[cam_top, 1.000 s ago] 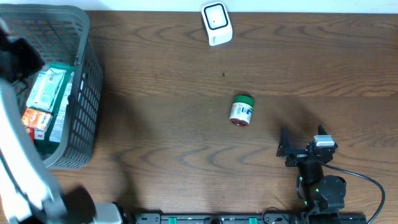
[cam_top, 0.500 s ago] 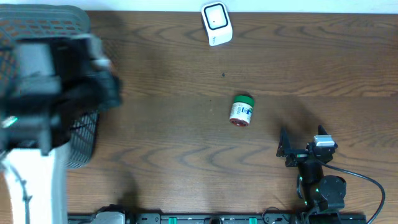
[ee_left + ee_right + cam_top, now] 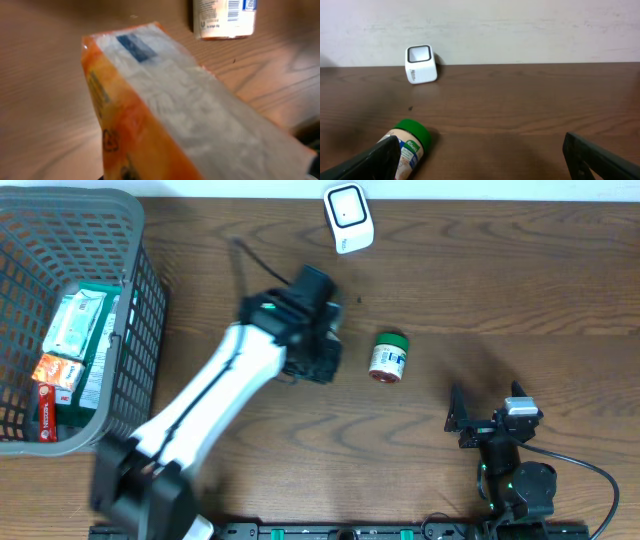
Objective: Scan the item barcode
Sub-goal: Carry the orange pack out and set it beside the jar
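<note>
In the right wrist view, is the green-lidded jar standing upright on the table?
No, the green-lidded jar lies on its side on the table, with its lid end pointing away from the camera.

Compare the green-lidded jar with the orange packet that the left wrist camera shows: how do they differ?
The jar is round with a green lid; the orange packet is boxy with a whitish face. The jar lies on its side on the table; the packet is held above it by the left gripper. Both carry print.
</note>
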`<state>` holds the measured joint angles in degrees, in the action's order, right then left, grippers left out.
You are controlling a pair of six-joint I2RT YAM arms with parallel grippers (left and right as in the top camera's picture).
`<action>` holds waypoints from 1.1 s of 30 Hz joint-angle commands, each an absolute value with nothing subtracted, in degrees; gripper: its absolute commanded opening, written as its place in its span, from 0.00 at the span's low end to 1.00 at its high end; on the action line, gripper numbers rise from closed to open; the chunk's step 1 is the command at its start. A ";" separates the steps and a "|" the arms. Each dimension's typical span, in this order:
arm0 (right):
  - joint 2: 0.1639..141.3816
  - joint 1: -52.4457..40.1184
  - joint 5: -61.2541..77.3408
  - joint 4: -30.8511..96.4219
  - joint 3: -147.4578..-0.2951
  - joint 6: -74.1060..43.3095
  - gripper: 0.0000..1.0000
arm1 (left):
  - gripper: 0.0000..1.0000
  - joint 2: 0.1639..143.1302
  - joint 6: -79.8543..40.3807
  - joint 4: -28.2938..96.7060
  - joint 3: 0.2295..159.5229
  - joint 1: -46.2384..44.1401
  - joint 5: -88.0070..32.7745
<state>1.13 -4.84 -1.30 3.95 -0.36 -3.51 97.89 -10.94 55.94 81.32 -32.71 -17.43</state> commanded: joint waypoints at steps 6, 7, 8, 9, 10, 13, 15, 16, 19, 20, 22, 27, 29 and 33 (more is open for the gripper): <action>1.08 -5.34 -1.65 4.12 -0.32 -4.23 0.99 | 0.28 111.07 -13.63 48.66 81.10 -36.34 -17.34; 1.08 -5.34 -1.65 4.12 -0.32 -4.23 0.99 | 0.29 112.27 -13.65 48.16 81.10 -36.42 -17.34; 1.08 -5.34 -1.63 4.12 -0.32 -4.23 0.99 | 0.33 113.23 -13.65 47.81 81.10 -36.42 -17.34; 1.08 -5.34 -1.63 4.12 -0.32 -4.23 0.99 | 0.41 114.24 -13.67 47.57 81.10 -36.40 -17.34; 1.08 -5.34 -1.63 4.12 -0.32 -4.23 0.99 | 0.52 114.98 -13.67 47.42 81.12 -36.40 -17.34; 1.08 -5.34 -1.63 4.12 -0.32 -4.23 0.99 | 0.73 115.46 -13.63 47.35 81.12 -36.40 -17.32; 1.08 -5.34 -1.63 4.12 -0.32 -4.23 0.99 | 0.81 114.80 -13.63 47.00 81.28 -36.40 -17.32; 1.08 -5.34 -1.65 4.12 -0.32 -4.23 0.99 | 0.82 114.48 -13.61 46.98 81.38 -36.38 -17.28; 1.08 -5.34 -1.65 4.12 -0.32 -4.23 0.99 | 0.86 112.79 -13.63 47.16 82.06 -36.18 -16.62; 1.08 -5.34 -1.63 4.12 -0.32 -4.23 0.99 | 0.86 112.12 -13.65 47.29 82.35 -36.07 -16.10; 1.08 -5.34 -1.63 4.12 -0.32 -4.23 0.99 | 0.86 110.30 -13.63 47.40 82.78 -36.07 -15.27; 1.08 -5.34 -1.63 4.12 -0.32 -4.23 0.99 | 0.86 103.85 -13.63 47.57 83.00 -36.07 -12.16; 1.08 -5.34 -1.63 4.12 -0.32 -4.23 0.99 | 0.87 100.49 -13.65 47.94 83.02 -36.07 -9.96; 1.08 -5.34 -1.63 4.12 -0.32 -4.23 0.99 | 0.87 92.86 -13.65 52.12 84.90 -35.14 -3.40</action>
